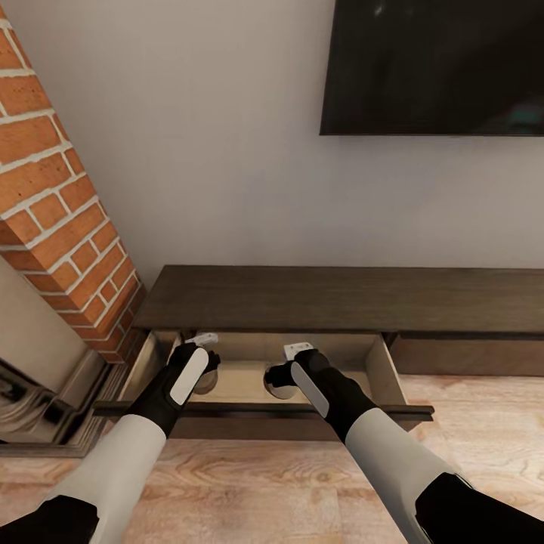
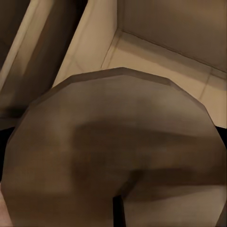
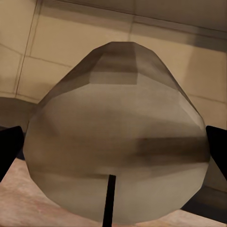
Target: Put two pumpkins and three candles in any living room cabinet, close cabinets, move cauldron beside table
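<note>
Both jaws clamped on candles: left candle (image 2: 113,151), right candle (image 3: 118,146), over open cabinet (image 1: 302,298) drawer. Risk: early release, candle rolls w/ drawer closing.

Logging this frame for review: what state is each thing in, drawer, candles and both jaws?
Cabinet drawer: pulled open.
Left candle: held over the open drawer by the left gripper.
Right candle: held over the drawer by the right gripper.
TV: screen dark.
</note>
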Motion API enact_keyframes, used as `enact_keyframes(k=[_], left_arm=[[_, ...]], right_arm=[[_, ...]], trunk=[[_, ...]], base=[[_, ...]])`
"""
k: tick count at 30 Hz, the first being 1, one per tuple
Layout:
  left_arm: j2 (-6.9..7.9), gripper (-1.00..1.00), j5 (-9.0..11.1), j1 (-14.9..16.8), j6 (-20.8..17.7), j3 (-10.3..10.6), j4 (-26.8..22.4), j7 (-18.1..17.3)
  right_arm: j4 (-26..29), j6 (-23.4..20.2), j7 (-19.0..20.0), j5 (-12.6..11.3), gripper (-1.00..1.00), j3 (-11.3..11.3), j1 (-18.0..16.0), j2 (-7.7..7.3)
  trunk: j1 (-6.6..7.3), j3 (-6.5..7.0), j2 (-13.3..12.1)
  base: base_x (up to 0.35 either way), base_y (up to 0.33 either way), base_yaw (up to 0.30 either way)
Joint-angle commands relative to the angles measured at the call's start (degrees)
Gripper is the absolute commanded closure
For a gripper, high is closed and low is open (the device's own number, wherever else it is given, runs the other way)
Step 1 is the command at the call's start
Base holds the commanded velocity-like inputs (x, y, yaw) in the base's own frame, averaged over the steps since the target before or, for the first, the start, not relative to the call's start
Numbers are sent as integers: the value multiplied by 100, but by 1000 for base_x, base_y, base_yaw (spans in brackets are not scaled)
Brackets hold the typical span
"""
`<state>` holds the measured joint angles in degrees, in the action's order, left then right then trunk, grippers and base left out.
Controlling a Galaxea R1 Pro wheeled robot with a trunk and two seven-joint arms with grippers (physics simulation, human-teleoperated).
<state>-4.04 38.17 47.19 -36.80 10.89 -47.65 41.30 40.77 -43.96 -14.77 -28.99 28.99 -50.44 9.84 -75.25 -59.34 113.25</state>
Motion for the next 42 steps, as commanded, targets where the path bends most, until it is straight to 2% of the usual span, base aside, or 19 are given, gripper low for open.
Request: enact_keyframes(k=[1, 9, 16, 22, 25, 39, 42], left_arm=[[0, 100, -3, 0, 10, 0, 0, -1], [6, 100, 2, 0, 23, 1, -2, 1], [7, 100, 6, 0, 22, -1, 1, -5], [6, 100, 14, 0, 24, -8, 12, -7], [0, 100, 20, 0, 72, 0, 386, -54], [-2, 100, 31, 0, 161, 1, 405, -66], [-1, 100, 32, 0, 164, 1, 405, -69]], right_arm=[[1, 3, 0, -1, 100, 0, -1, 0], [1, 10, 5, -1, 100, 2, -1, 0], [1, 5, 9, -1, 100, 0, -1, 5], [-12, 1, 7, -10, 100, 1, -1, 6], [-17, 1, 8, -10, 100, 1, -1, 5], [-182, -30, -15, -19, 100, 2, -1, 16], [-208, -48, -23, -93, 100, 2, -1, 16]], trunk=[[-22, -18, 42], [-198, -162, 363], [-352, -287, 643], [-484, -395, 884], [-549, -449, 1004], [-857, -700, 1566], [-923, -754, 1686]], base=[[0, 0, 0], [5, 0, 0], [246, 0, 0], [12, 0, 0], [107, 0, 0], [16, 0, 0], [0, 0, 0]])
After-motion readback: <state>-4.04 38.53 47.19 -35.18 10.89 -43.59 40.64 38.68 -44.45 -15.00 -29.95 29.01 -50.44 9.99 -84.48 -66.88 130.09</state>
